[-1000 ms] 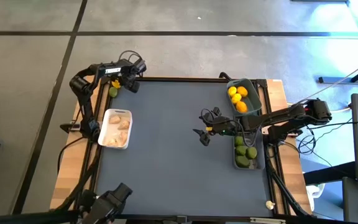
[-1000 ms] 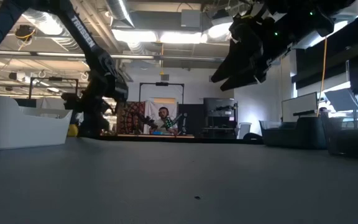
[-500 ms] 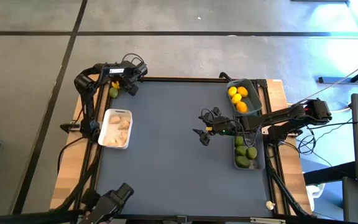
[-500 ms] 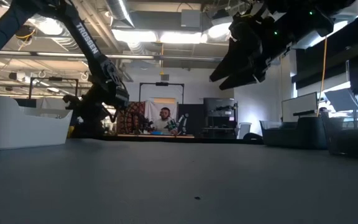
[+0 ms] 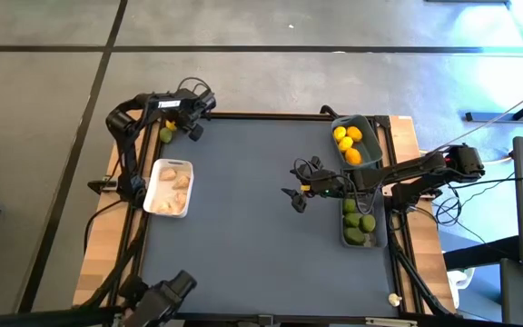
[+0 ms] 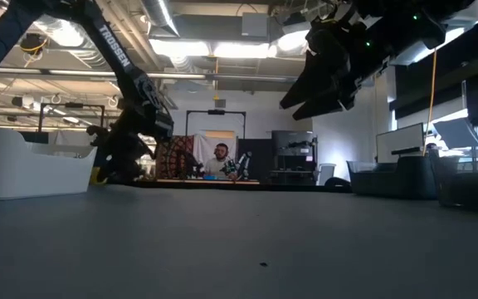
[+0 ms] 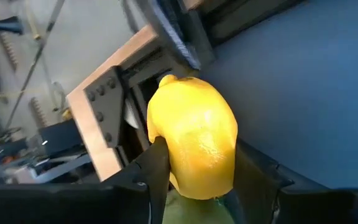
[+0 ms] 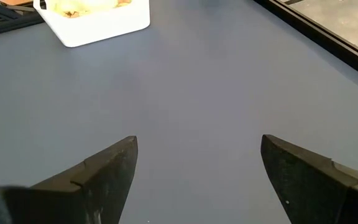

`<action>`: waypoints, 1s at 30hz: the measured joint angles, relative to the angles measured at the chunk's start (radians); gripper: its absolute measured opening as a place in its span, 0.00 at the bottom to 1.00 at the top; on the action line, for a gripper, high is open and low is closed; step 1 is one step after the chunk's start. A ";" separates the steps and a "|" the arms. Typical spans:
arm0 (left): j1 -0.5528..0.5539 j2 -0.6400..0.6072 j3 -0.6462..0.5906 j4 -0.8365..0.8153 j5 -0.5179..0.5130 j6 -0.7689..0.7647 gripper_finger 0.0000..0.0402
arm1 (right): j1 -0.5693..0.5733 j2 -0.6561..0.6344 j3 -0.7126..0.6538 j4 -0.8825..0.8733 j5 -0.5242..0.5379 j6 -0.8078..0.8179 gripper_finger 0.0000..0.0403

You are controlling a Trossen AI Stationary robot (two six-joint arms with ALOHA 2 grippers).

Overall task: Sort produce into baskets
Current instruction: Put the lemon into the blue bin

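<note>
Covering the desk (image 5: 252,227) is a dark mat; a person (image 6: 219,158) sits in the room behind. At the far left corner, the left gripper (image 7: 194,180) has its jaws clenched on a lemon (image 7: 194,146), barely shifted since earlier. The right gripper (image 8: 194,168) hovers mid-desk, jaws spread wide, unmoved

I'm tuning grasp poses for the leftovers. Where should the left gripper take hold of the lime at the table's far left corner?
Judging from above, grip the lime across its round middle, coming straight down. It sits at the table corner against the frame, so side approaches look blocked. The left gripper is shut on a lemon now, so that goes first.
</note>
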 joint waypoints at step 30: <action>-0.454 -0.561 0.001 0.018 0.385 0.042 0.36 | -0.001 -0.001 0.000 0.026 0.000 -0.025 0.84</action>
